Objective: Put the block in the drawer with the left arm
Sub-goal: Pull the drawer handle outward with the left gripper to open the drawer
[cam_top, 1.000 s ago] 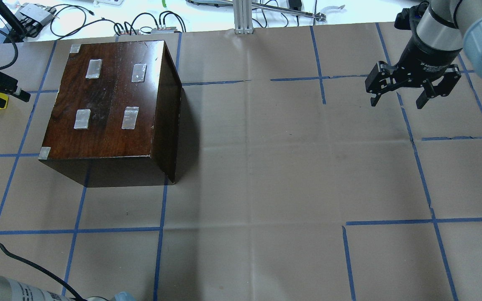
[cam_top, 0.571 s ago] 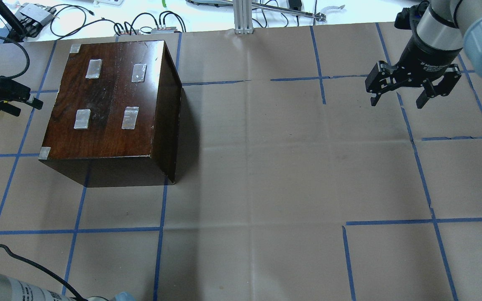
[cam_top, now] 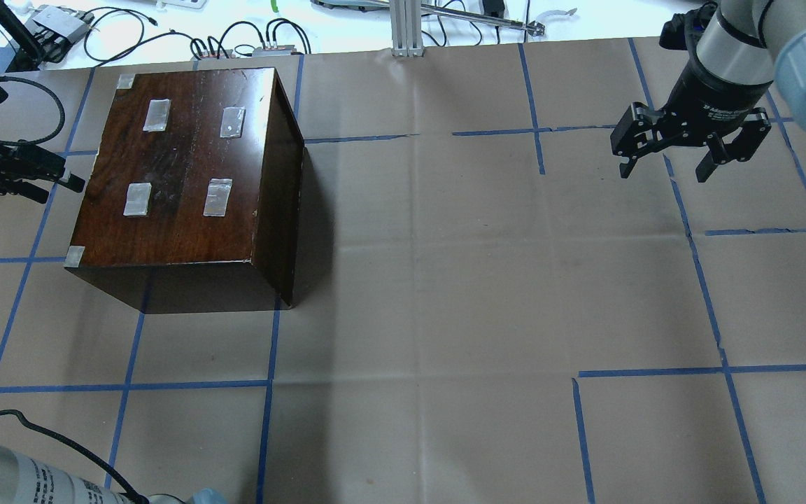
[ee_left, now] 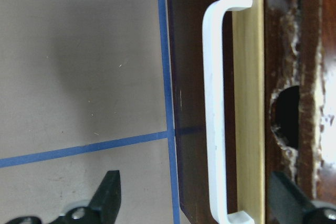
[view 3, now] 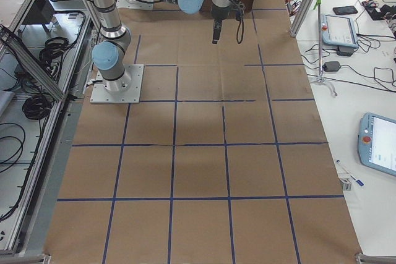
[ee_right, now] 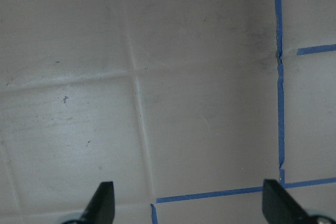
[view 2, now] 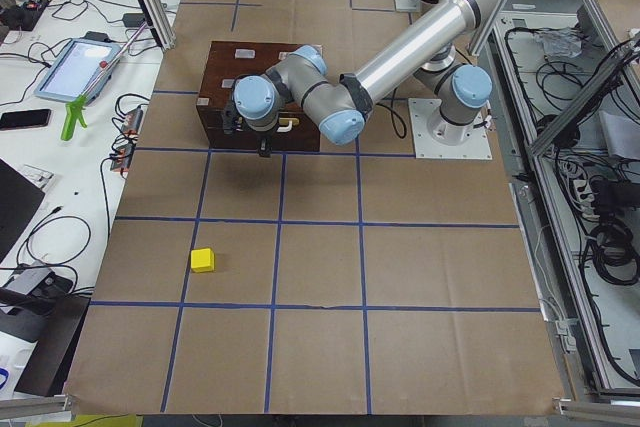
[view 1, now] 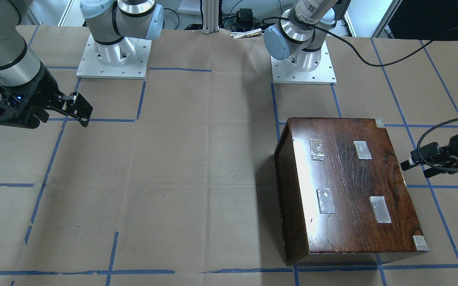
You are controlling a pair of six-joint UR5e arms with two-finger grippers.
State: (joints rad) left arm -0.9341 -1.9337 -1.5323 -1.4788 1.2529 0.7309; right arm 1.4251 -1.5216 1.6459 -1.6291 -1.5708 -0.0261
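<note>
The yellow block (view 2: 203, 260) lies on the paper, well away from the box, and shows only in the exterior left view. The dark-brown wooden box (cam_top: 179, 175) stands at the table's left. Its drawer is shut: the dark front panel (ee_left: 310, 40) with its notch shows, and a white handle (ee_left: 214, 108) on a pale wooden strip. My left gripper (cam_top: 60, 178) is open and empty, close to the box's left face, with its fingers either side of the handle in the left wrist view (ee_left: 197, 203). My right gripper (cam_top: 662, 168) is open and empty above bare paper at far right.
Brown paper with blue tape lines (cam_top: 536, 131) covers the table. Cables and gear (cam_top: 235, 42) lie beyond the far edge. The two arm bases (view 1: 111, 55) stand at the robot's side. A black cable (view 1: 435, 131) loops off the left wrist.
My left gripper has moved right, toward the box's left face. The yellow block that showed under it a second ago no longer shows in the overhead view. The right arm has not moved.
</note>
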